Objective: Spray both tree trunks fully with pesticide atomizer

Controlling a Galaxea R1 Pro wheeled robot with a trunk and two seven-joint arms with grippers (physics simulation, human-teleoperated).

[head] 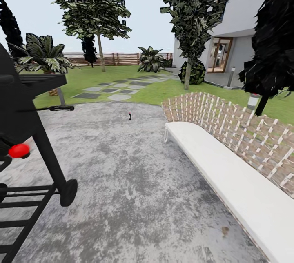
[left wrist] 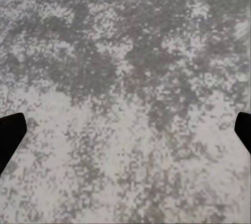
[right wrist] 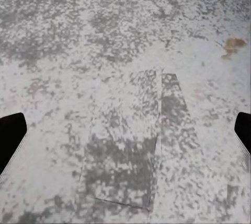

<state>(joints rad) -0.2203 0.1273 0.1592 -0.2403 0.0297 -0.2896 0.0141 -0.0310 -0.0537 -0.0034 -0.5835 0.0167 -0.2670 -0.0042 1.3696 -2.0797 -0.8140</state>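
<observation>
A black grill (head: pixel 24 140) with a red knob (head: pixel 18 150) and one wheel stands at nine o'clock on the mottled grey paving (head: pixel 122 181). A white bench (head: pixel 232 181) (woven back) runs from centre toward four o'clock. The house (head: pixel 241 38), with a glazed door (head: pixel 219 54), sits at two o'clock.

Left gripper (left wrist: pixel 125 135): two plain black fingertips (left wrist: pixel 10 136), blunt angled ends, matte, unmarked. Right gripper (right wrist: pixel 125 135): same black fingertips (right wrist: pixel 10 136), unmarked.

Bright, flat, shadowless daylight; renders soft and blocky, the dark foliage (head: pixel 196 5) jagged-edged.
</observation>
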